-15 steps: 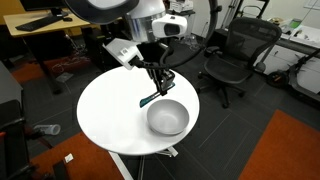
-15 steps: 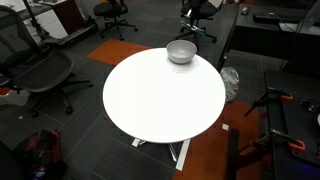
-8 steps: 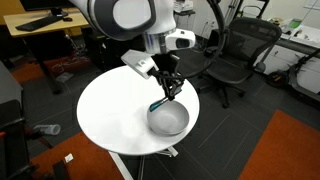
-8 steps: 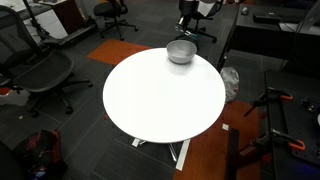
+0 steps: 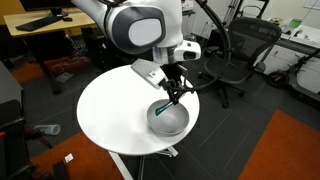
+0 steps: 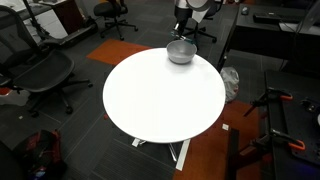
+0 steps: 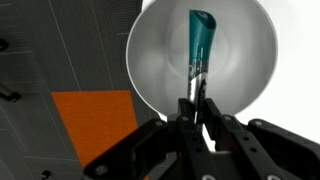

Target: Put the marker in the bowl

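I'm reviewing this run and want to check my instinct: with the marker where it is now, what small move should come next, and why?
Probably open the hand and let the marker drop. In the wrist view the hand is shut on the marker's silver barrel, and the teal end points over the inside of the bowl, well within its rim.

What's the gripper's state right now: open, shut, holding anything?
Gripper: shut on the marker, which it holds over the bowl.
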Available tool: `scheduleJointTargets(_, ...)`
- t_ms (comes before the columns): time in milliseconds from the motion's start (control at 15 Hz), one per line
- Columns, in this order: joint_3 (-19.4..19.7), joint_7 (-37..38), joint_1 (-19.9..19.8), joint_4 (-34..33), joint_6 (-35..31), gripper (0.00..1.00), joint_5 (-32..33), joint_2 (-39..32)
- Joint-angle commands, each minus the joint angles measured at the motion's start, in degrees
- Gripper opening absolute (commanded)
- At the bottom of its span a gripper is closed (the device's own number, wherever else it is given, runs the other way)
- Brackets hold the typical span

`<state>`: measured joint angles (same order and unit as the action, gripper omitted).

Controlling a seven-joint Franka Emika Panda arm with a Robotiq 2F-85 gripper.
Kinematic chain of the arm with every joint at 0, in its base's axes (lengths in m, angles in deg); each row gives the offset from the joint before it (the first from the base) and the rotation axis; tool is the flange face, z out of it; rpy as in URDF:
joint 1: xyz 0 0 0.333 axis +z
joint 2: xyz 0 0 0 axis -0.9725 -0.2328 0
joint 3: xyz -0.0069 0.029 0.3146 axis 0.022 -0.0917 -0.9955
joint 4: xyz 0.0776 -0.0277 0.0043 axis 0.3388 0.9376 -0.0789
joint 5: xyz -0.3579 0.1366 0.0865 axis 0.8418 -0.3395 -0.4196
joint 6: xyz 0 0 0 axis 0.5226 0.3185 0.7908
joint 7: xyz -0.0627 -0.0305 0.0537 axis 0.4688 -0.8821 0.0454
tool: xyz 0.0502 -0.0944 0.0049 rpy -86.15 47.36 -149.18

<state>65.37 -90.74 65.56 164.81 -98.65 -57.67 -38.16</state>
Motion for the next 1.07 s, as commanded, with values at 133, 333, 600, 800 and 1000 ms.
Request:
scheduleJointTargets(133, -3.61, -5.04, -3.39, -3.50, -1.78, 0.05, -4.53, -4.43)
scheduleJointTargets(333, -4.17, -5.47, -3.97, -3.97, -1.83, 0.51, -5.37, -5.31)
scheduleJointTargets(600, -3.17, -3.82, -2.85, -2.88, -1.29, 0.80, -4.39, -4.08)
scheduleJointTargets(800, -2.08, -2.54, -1.47, -0.27, -1.95, 1.00, -3.18, -1.67)
scheduleJointTargets(1000, -0.69, -1.25, 0.51, 3.47, -3.82, 1.00, -1.32, 1.74)
